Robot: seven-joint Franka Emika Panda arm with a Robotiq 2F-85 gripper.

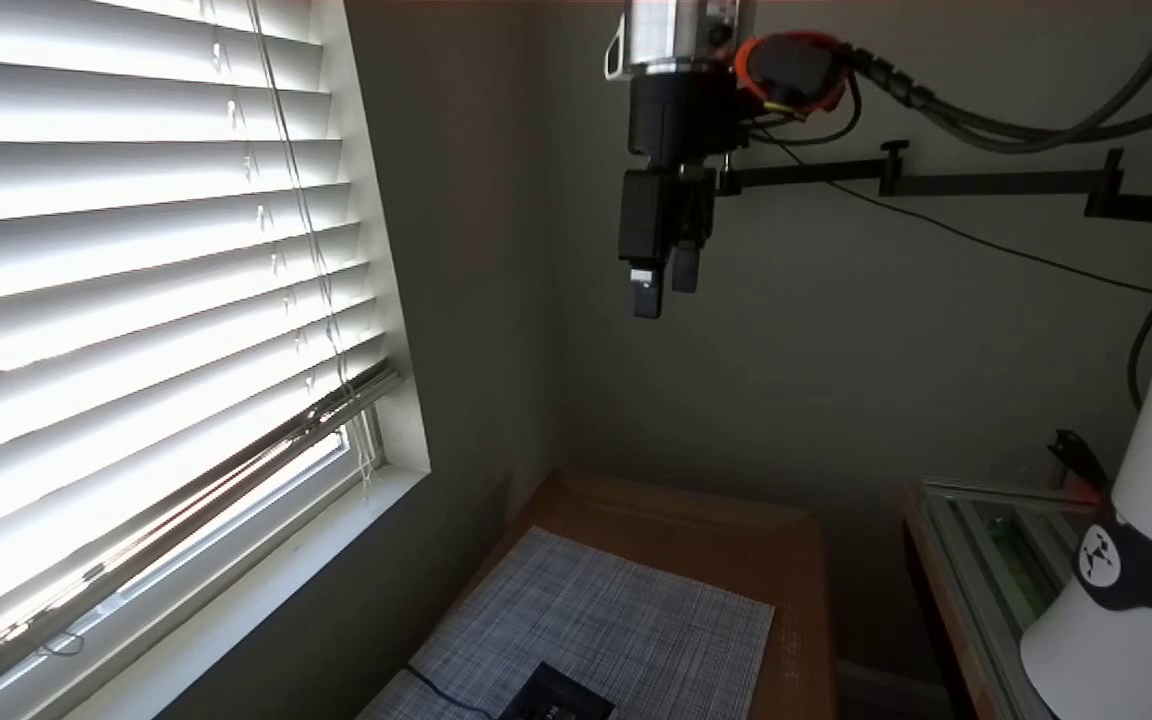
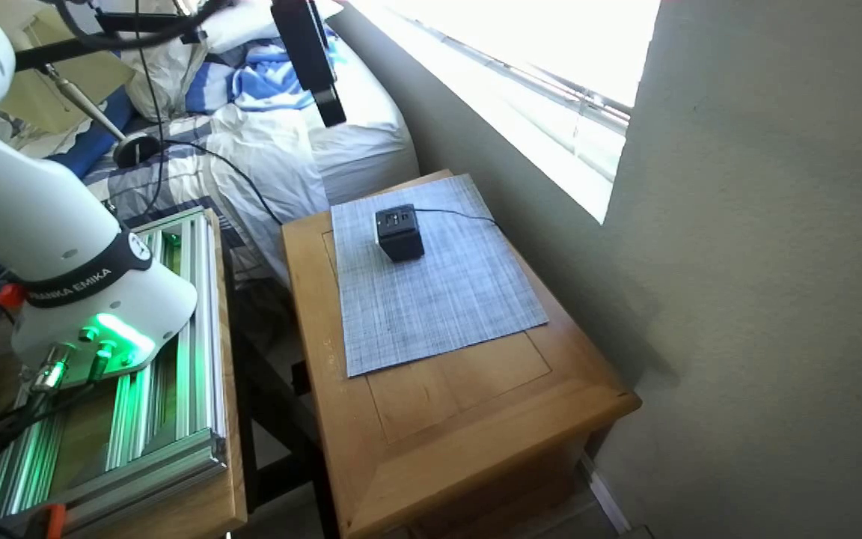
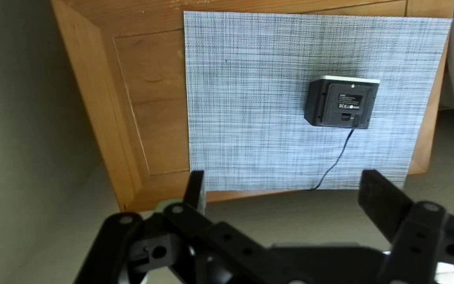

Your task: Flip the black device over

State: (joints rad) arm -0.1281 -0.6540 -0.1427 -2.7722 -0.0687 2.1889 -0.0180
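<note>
Wrist view: black corded device and parted gripper

Item one. The boxy device is resting on a woven grey placemat, just off its centre toward three o'clock. A printed label panel is facing the viewer; a pale strip is lining the twelve o'clock side. A thin cord is leaving near five and trailing toward seven, to the mat's edge.

Item two. The gripper is showing at six o'clock, its fingers standing wide apart and holding nothing; in an exterior view it is hanging well above the wooden table.

Hazards, by judgement. The device is sitting toward one o'clock of the gripper, so a misaligned descent could be landing a finger on it instead of beside it. The cord could be snagging under a finger or dragging the device askew. The mat, if loose, could be sliding under a push. The device, if smooth-sided, could be slipping free and ending up half-turned.
</note>
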